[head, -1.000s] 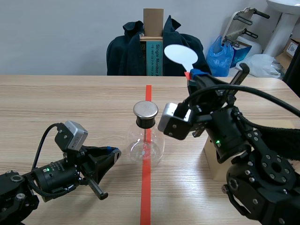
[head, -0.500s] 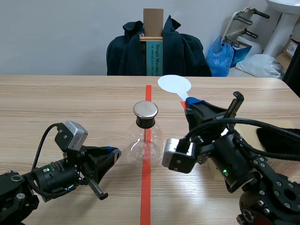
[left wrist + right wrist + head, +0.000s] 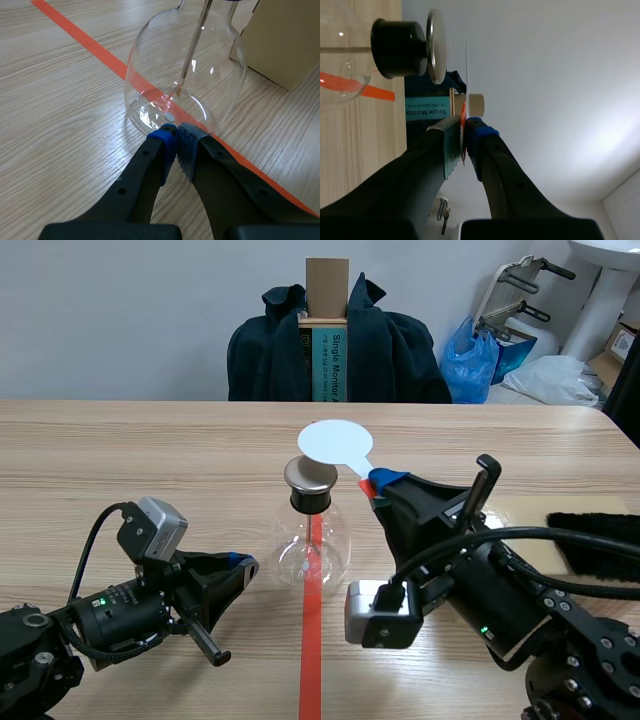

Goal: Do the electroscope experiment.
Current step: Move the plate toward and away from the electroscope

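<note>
Glass makes up the one electroscope flask [image 3: 311, 540], standing upright on the orange-red tape line [image 3: 312, 660] at the middle of the frame. A black stopper [image 3: 310, 501] plugs its neck and a round metal cap [image 3: 310, 475] tops that. Through the glass, a thin rod [image 3: 192, 55] hangs down to a small foil leaf [image 3: 178, 90].

One white round paddle [image 3: 334, 442] hangs just above and behind the cap. The right wrist view shows a gap between the two, so they are close but apart. Probably it is held there so that its charge can act on the cap and stir the leaf.

The right end effector [image 3: 462, 132], coming in from the lower right, is clamped on the paddle's red handle [image 3: 366, 483]. The left end effector [image 3: 176, 140], low at the lower left, has its pads pressed together on nothing. Its tips lie just beside the flask's base, perhaps to steady it; I cannot tell whether they touch.

Farther out on the wooden counter [image 3: 150, 460], one black furry cloth [image 3: 600, 540] lies at the right edge, likely the rubbing cloth. One cardboard block [image 3: 287, 40] stands beyond the flask.
</note>
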You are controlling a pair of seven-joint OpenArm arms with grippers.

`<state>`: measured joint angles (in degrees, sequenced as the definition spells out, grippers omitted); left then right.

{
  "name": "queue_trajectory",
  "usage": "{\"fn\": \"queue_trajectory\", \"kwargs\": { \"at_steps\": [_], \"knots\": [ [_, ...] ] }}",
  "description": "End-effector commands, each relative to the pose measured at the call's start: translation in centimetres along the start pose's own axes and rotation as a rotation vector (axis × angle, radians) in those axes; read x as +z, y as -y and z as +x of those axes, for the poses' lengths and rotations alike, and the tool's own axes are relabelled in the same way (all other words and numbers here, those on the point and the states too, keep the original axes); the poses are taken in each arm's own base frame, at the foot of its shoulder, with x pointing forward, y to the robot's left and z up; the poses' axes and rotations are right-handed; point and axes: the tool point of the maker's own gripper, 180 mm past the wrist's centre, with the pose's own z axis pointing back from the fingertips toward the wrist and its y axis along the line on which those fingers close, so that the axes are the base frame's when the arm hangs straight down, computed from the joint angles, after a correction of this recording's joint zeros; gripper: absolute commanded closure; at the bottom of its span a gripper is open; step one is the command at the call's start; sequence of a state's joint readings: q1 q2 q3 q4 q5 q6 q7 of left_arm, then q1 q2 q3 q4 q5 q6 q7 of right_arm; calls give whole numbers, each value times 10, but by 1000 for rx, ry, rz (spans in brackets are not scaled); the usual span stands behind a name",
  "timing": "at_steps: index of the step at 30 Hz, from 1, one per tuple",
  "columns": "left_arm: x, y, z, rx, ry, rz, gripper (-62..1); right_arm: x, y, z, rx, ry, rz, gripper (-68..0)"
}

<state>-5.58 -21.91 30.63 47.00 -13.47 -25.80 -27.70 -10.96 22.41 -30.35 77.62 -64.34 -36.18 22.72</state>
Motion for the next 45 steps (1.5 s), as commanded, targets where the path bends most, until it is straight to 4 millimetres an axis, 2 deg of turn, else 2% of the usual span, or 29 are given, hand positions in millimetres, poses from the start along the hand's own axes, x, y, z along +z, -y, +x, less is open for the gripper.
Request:
{"fn": "queue_trajectory", "kwargs": {
  "at_steps": [1, 9, 20, 36, 45],
  "knots": [
    [-4, 2, 15, 1, 50, -11, -41, -2, 12, -1, 18, 13, -36, -7],
    [-4, 2, 15, 1, 50, -11, -41, 0, 10, 12, 32, 96, -25, -7],
    [-4, 2, 14, 1, 46, -11, -41, 0, 10, 11, 32, 92, -26, -7],
    [-4, 2, 14, 1, 47, -11, -41, 3, 16, -42, 31, -208, -53, -7],
    [-4, 2, 15, 1, 50, -11, -41, 6, 16, -54, 30, -279, -54, -7]
  ]
}}
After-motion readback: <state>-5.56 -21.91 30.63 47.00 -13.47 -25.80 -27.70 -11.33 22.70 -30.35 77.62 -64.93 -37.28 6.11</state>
